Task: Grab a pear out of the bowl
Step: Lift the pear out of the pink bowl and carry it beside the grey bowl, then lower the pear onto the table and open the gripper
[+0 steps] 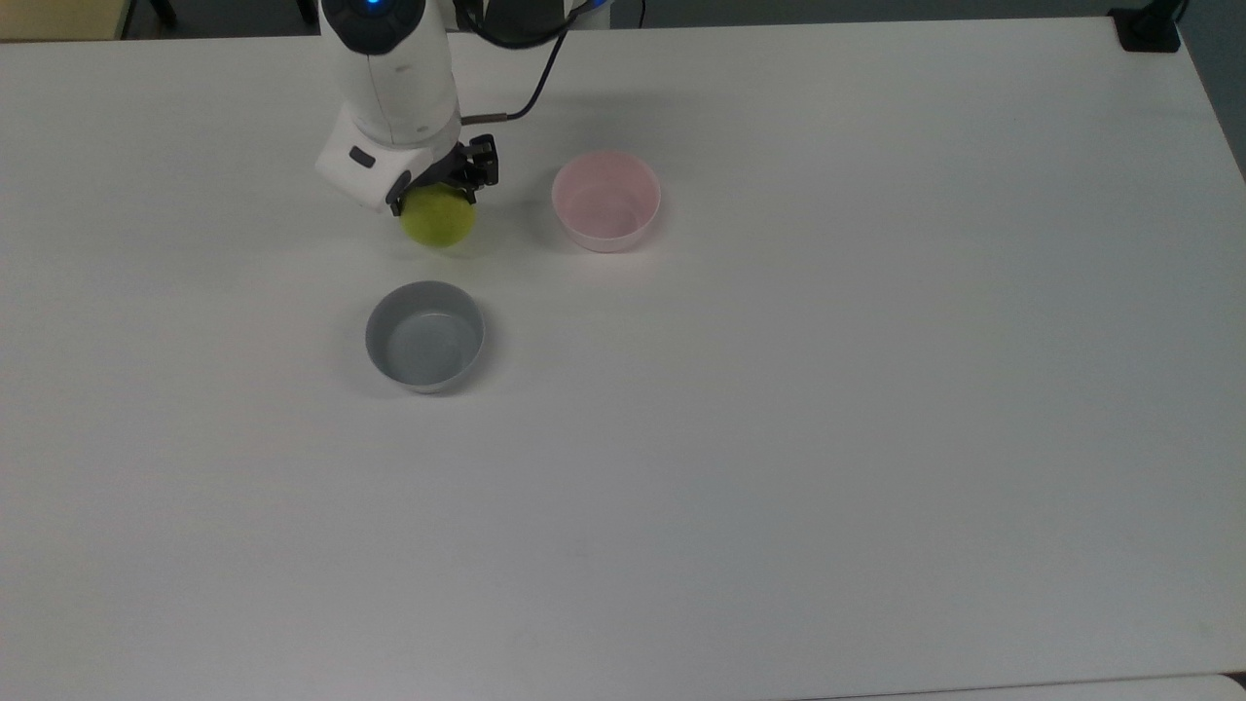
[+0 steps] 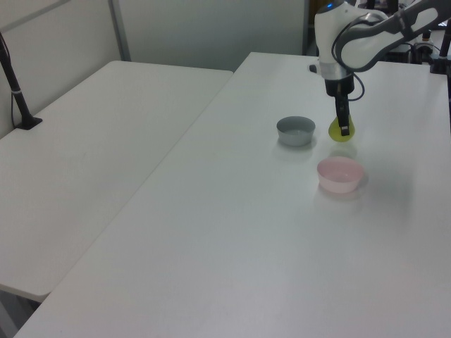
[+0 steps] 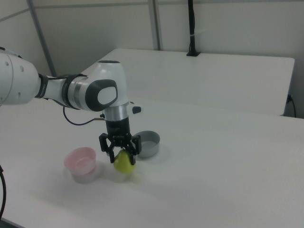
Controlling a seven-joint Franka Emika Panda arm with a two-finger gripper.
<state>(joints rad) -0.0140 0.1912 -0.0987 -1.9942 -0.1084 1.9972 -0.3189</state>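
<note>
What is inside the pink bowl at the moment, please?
Nothing: the pink bowl shows only its bare floor. The pear is outside it, held by the gripper over the table.

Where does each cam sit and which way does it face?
Top view: overhead, looking down on the table; arm enters from the top edge, gripper on the pear.
Left view: raised, off one table end, looking along it toward the arm at the far end.
Right view: raised, looking down across the table; arm reaches in from the right view's left.
All three share the pear, pink bowl and grey bowl.
</note>
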